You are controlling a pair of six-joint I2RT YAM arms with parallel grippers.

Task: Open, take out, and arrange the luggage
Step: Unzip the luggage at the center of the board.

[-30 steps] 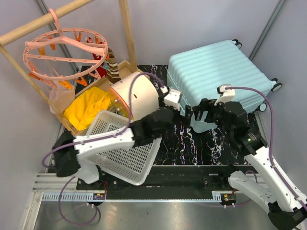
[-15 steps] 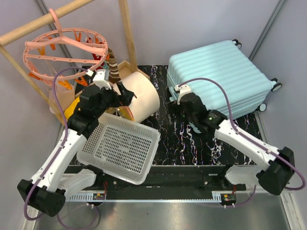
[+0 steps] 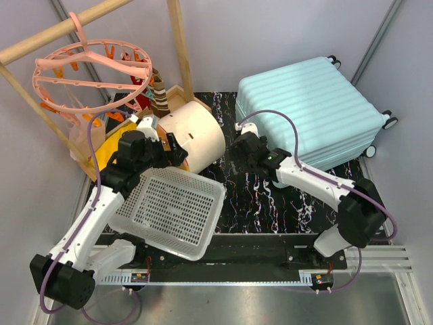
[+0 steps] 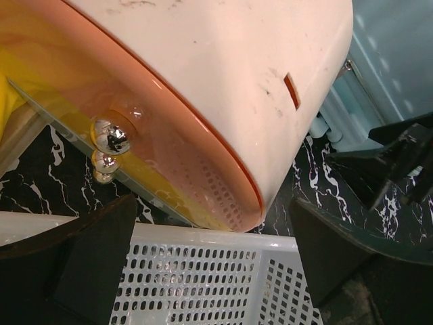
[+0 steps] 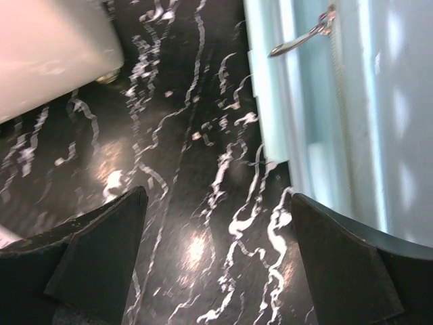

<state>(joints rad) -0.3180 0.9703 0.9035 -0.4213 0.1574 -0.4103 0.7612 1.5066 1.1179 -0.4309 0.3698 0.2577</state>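
The luggage (image 3: 308,108), a pale mint-blue ribbed hard-shell suitcase, lies shut and flat at the back right of the black marbled table (image 3: 260,203). Its wheels point right. In the right wrist view its edge (image 5: 318,122) runs down the right side, with a metal zip pull (image 5: 301,37) near the top. My right gripper (image 3: 238,157) (image 5: 216,196) hangs open over bare table just left of the suitcase's near-left corner, holding nothing. My left gripper (image 3: 177,152) (image 4: 213,203) stands open and empty above a white basket's rim, beside the drawer box.
A cream-and-orange rounded drawer box (image 3: 196,132) (image 4: 203,81) lies left of the suitcase. A white perforated basket (image 3: 172,210) (image 4: 203,284) sits tilted at the front left. Behind are yellow cloth (image 3: 111,156) in a wooden tray, a pink peg hanger (image 3: 88,71) and wooden poles (image 3: 179,44).
The left arm has swung from the table's centre back over the basket and box. The right arm has reached left to the suitcase's near-left corner, and its jaws have widened slightly.
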